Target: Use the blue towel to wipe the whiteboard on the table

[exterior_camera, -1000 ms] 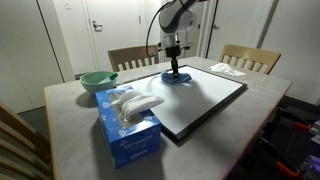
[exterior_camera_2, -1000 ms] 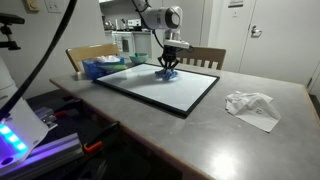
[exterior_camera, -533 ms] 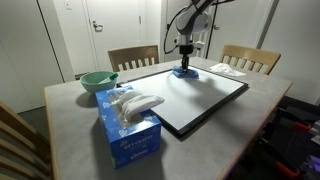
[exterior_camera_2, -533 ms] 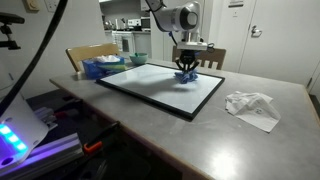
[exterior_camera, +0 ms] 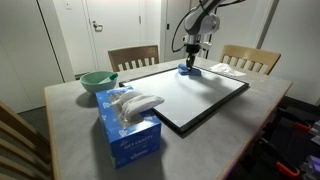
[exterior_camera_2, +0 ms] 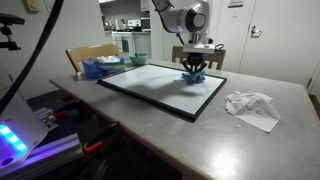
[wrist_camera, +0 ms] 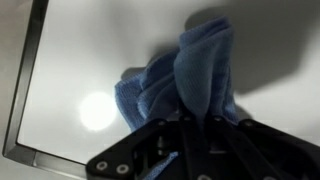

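Upper right, the gripper [exterior_camera: 190,63] clamps the blue towel [exterior_camera: 187,70] on the whiteboard [exterior_camera: 200,100]'s far corner. Tissue box [exterior_camera: 128,130] and green bowl [exterior_camera: 97,80] sit left, apart from it. The wrist view shows the towel's bunched folds.

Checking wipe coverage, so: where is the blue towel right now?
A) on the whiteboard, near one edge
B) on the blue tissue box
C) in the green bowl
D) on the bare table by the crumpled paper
A: the blue cloth towel, gripped by the end effector, sits on the black-framed whiteboard close to its border.
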Robot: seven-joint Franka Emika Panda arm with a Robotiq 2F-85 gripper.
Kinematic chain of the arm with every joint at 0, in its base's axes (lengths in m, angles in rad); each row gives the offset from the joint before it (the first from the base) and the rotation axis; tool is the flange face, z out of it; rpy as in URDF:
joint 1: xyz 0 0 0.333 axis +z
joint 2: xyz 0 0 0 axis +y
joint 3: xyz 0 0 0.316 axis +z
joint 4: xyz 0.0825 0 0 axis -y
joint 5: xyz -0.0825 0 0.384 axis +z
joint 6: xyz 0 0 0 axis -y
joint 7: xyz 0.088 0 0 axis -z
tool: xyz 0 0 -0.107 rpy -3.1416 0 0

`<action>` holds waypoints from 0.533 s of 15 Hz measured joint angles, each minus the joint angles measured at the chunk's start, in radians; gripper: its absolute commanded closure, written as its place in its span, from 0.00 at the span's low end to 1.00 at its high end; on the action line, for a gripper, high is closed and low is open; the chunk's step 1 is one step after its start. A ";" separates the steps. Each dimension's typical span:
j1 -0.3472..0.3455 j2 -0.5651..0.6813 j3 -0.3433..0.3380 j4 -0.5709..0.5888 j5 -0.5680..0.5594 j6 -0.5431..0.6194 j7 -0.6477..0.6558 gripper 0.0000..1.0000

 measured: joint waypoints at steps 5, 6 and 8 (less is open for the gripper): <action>-0.071 0.006 0.016 -0.003 0.077 0.057 -0.019 0.98; -0.087 0.007 0.021 -0.003 0.091 0.062 -0.027 0.98; -0.117 0.008 0.028 -0.003 0.119 0.062 -0.040 0.98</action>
